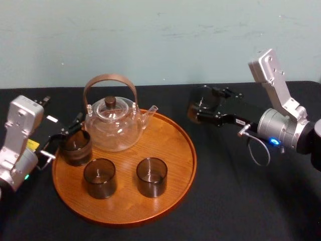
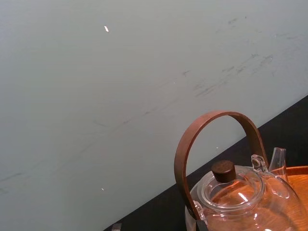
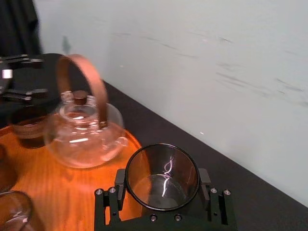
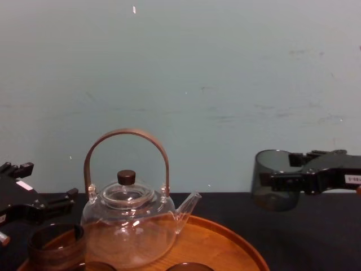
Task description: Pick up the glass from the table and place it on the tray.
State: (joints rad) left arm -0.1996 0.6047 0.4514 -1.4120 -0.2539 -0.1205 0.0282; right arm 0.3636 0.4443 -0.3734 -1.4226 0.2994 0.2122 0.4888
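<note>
Chest view: clamping seemingly light, slippery, fragile smoky glass tumbler [image 4: 265, 195] mid-wall in right pincer [image 4: 282, 180] beside round orange-brown wooden tray [image 4: 225, 237], with left pincer [image 4: 42, 182] gaping idle.

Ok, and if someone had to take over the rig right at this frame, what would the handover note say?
Right gripper: shut on the held glass, which is off the table, just right of the tray near its far rim.
Left gripper: open, at the tray's left edge by the leftmost glass, apparently not gripping it.
On the tray: the teapot and three glasses.
Done: the pick-up.
Left: carry the held glass over the tray, lower it onto bare wood (the right side looks free) and release.
</note>
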